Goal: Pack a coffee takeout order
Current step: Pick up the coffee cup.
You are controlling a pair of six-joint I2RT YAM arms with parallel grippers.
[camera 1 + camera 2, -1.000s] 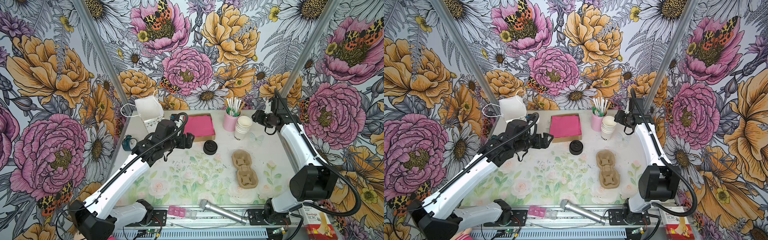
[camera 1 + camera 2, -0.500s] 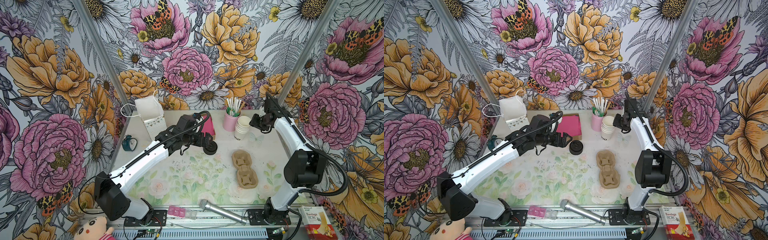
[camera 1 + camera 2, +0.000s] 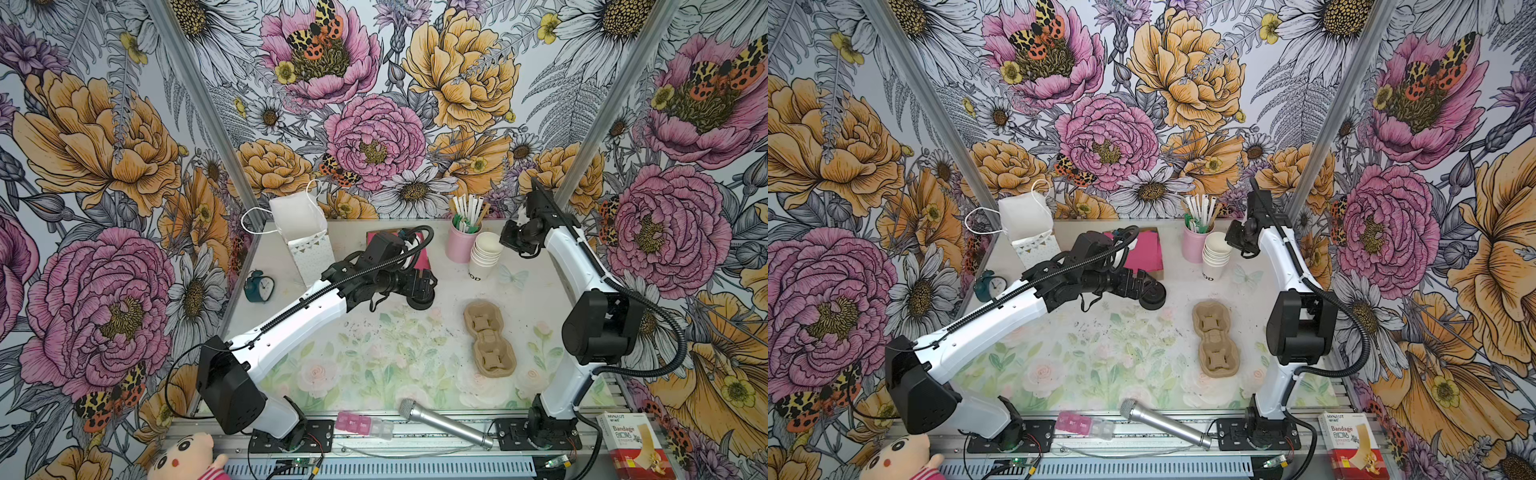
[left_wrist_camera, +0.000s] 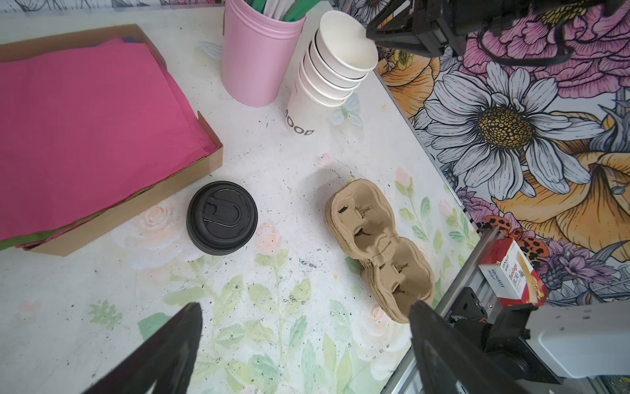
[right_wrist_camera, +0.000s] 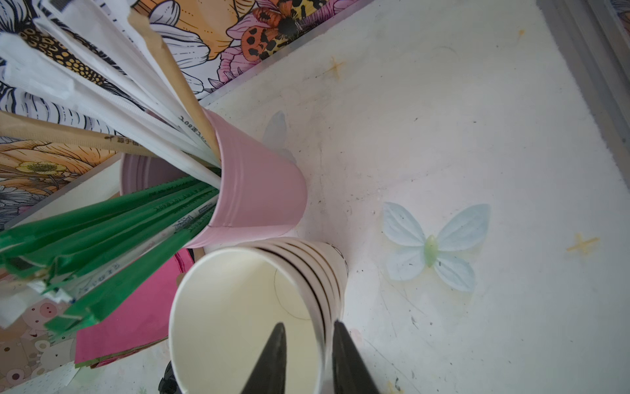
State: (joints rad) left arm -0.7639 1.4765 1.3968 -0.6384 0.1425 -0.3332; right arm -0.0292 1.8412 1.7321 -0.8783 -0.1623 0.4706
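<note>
Both top views: high over the table [image 3: 374, 345] front edge, facing down and back toward the wall [image 3: 374, 137]; they share the whole scene. Left wrist cam: behind the left gripper [image 4: 304, 305], high, black lid [image 4: 221, 217] ahead of the claw. Right wrist cam: behind the right gripper [image 5: 309, 324], very near, cup stack [image 5: 238, 307] under the claw. Wrist views share the stack and pink holder [image 4: 255, 61].

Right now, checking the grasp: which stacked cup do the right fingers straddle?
The topmost cup, whose rim passes between the right fingers; the other cups nest beneath it.
</note>
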